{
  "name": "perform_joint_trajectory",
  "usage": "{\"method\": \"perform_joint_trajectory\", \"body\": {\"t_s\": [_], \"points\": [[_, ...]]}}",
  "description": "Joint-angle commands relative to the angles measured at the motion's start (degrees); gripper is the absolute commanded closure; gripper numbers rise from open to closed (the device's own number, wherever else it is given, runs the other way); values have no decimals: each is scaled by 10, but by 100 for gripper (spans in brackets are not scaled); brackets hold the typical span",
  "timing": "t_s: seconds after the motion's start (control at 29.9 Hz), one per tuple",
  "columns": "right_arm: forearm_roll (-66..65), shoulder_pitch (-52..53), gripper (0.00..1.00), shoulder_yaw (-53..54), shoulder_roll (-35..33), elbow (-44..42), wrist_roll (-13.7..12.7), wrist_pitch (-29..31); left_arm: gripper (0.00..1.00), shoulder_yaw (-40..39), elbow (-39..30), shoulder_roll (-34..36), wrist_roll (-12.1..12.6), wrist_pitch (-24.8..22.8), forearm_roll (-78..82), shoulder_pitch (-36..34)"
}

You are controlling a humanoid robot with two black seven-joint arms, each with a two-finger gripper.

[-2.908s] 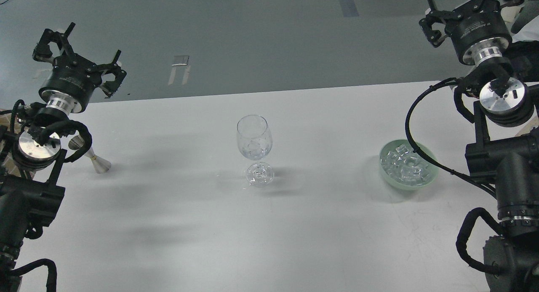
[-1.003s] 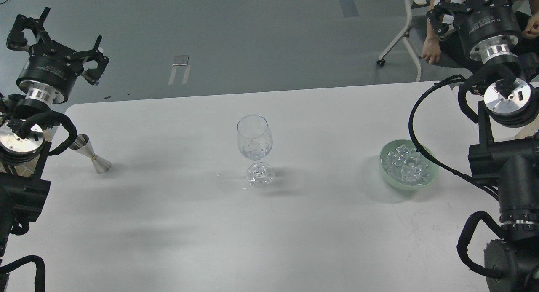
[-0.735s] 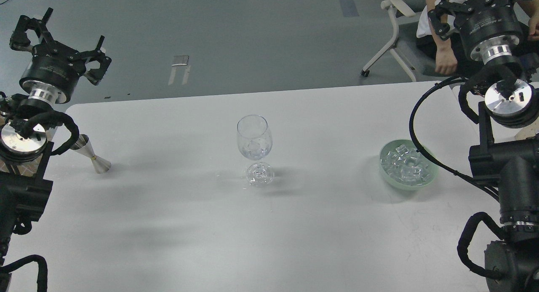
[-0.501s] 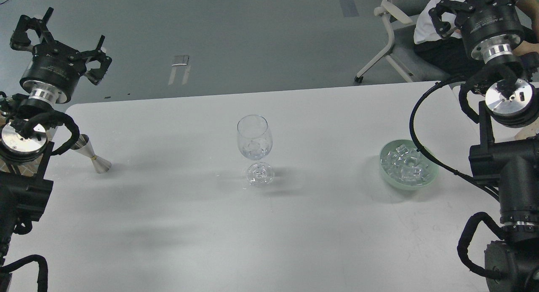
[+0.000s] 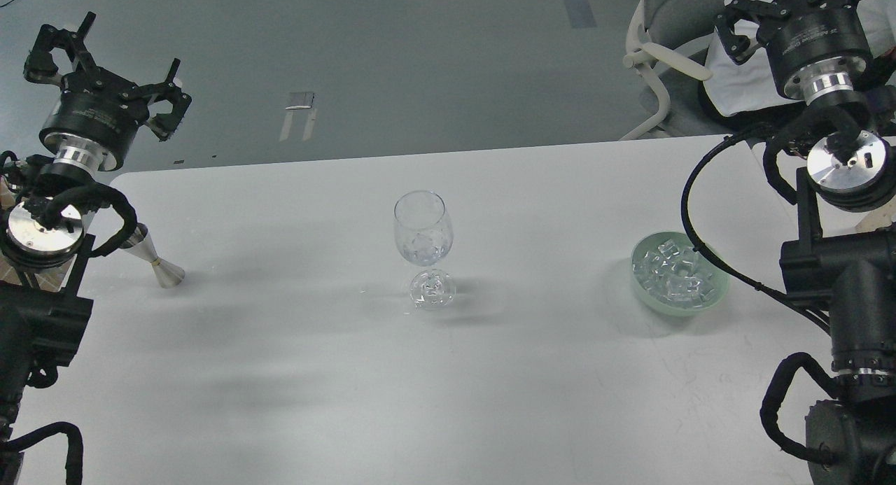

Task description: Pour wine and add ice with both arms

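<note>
Fingers on your black claw-like left gripper (image 5: 105,65) are spread wide with nothing between them, raised beyond the far left corner of the white table (image 5: 280,373). Just below it, a small silver metal jigger (image 5: 155,259) sits on the table near the left edge, partly hidden by the arm. At the centre you have the clear stemmed wine glass (image 5: 423,247), upright, with something glassy low in its bowl. Well to the right, the pale green round bowl (image 5: 714,296) holds the heap of small clear ice cubes (image 5: 673,273). Your black right gripper (image 5: 777,9) is cut off at the top edge; you cannot tell how its fingers stand.
</note>
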Motion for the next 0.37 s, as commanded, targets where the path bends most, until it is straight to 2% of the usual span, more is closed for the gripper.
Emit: {"method": "perform_joint_trajectory", "body": {"t_s": [0.0,0.33], "points": [[-1,-1,0,-2,0,8,1,1,2,-1,0,-3,0,1,1,-1],[0,-3,0,0,0,5,0,-2,2,1,0,-3,0,1,0,-1]]}}
